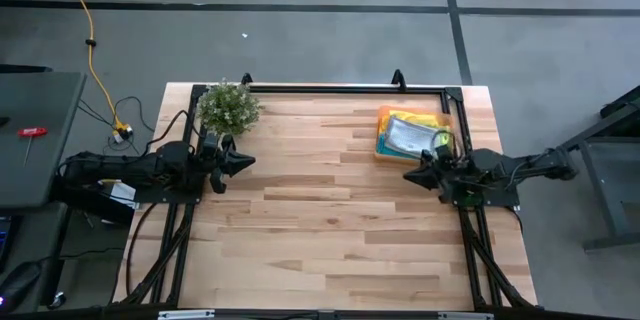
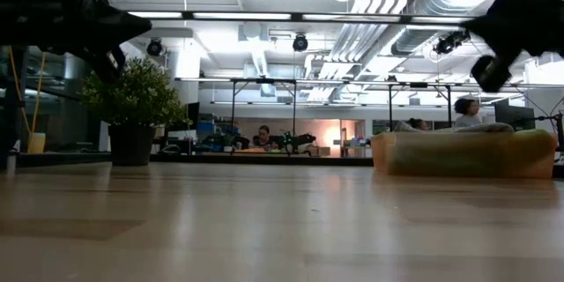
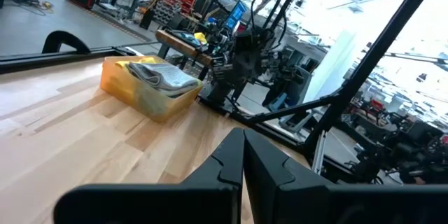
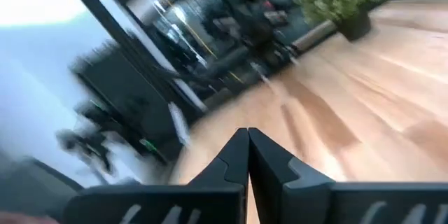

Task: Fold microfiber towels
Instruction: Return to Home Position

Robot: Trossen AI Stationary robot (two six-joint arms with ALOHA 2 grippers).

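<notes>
Holding stacked microfiber towels (image 3: 162, 77), grey topmost, count unclear: one orange tray (image 3: 129, 89), counter (image 1: 320, 210) far right. One potted plant (image 1: 228, 107) far left. Left gripper (image 1: 250, 161), right gripper (image 1: 407, 174): each pinched closed, empty, above counter.

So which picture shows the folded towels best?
The left wrist view: the towels lie stacked in the orange tray, grey one on top, folds clear. The high view shows them small from above. The low view shows only a grey hump over the tray's rim. The right wrist view misses them.
</notes>
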